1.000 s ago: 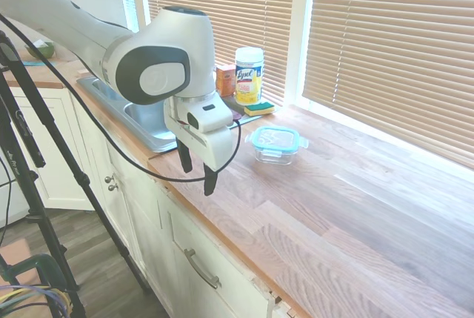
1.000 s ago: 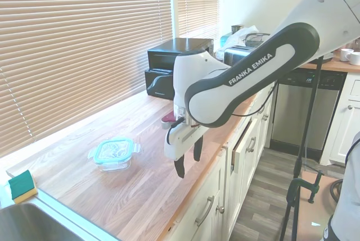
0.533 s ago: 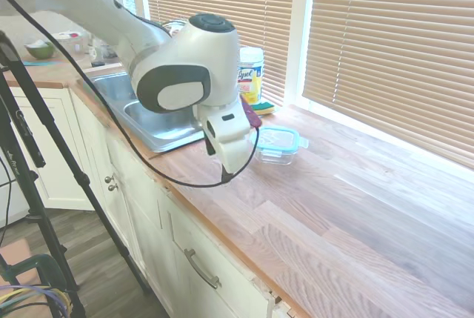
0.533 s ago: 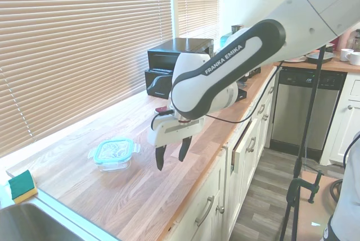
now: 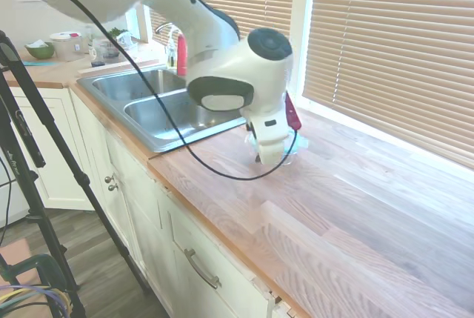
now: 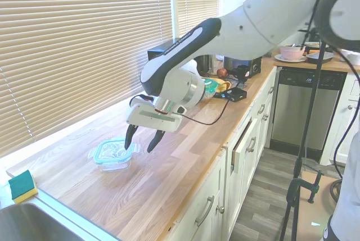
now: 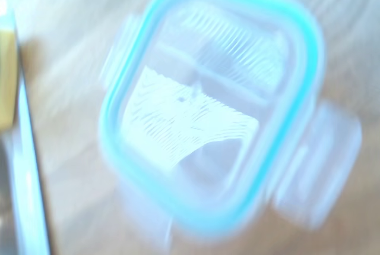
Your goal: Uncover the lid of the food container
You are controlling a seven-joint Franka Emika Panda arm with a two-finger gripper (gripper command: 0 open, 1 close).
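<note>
Food container (image 6: 114, 161) sits on the wooden countertop (image 6: 169, 179), near the window side, between the sink (image 5: 159, 107) and the open stretch of counter. It is a small clear glass dish with rounded-square shape and low walls. Lid (image 6: 114, 150) is on top of it, seated flat: clear centre, teal rim, pale snap tabs sticking out at the sides. In the wrist view the lid (image 7: 208, 103) fills most of the picture, blurred, teal ring plain, tabs visible on the edges, blind slats reflected in the clear centre.

Gripper (image 6: 142, 139) hangs over the near-right edge of the container, fingers (image 6: 130, 137) spread apart and pointing down, nothing between them. One fingertip is just above the lid rim; cannot tell if it touches. In the first exterior view the arm's wrist hides most of the container.

Sponge (image 6: 22, 186), teal over yellow, lies at the far left by the sink edge, well apart from the container.
</note>
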